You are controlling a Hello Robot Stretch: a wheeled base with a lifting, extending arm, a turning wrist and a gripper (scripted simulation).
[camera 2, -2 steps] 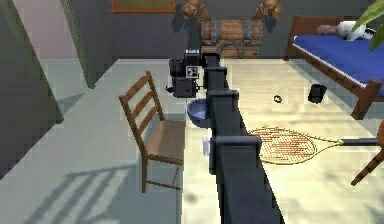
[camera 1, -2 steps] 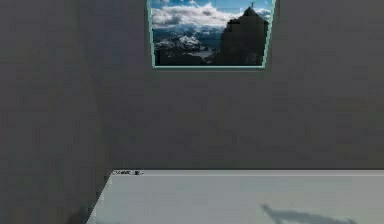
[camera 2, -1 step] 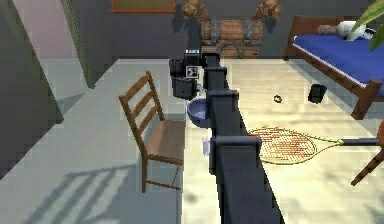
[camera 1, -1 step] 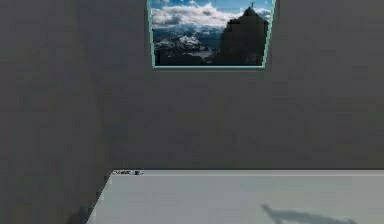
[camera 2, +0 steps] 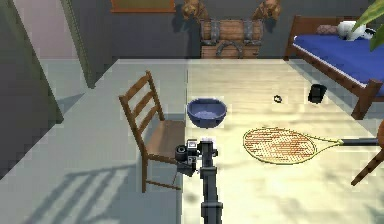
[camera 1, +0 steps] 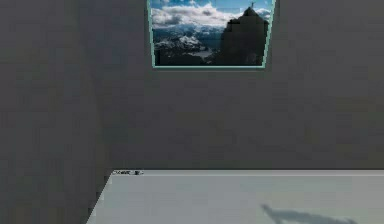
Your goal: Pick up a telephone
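Jaws: I cannot tell how they are set, nor whether they hold anything, since the chair seat lies behind them.
Gripper (camera 2: 184, 157): on the robot's side of the blue bowl (camera 2: 206, 112), at the seat edge of the wooden chair (camera 2: 148, 120). The arm (camera 2: 208, 190) reaches towards the bowl, so this is probably an approach and not yet a grasp.
Telephone: I cannot name it for sure. The likeliest thing is the small dark block (camera 2: 317, 93), well apart from the bowl towards the arm side view's right.
Racket (camera 2: 280, 146): lies flat, near the bowl, between it and the block's side.
Reason: the block looks beyond this reach, so the base probably has to shift.
Writing: none can be read, and the mountain picture (camera 1: 210, 33) bears none.
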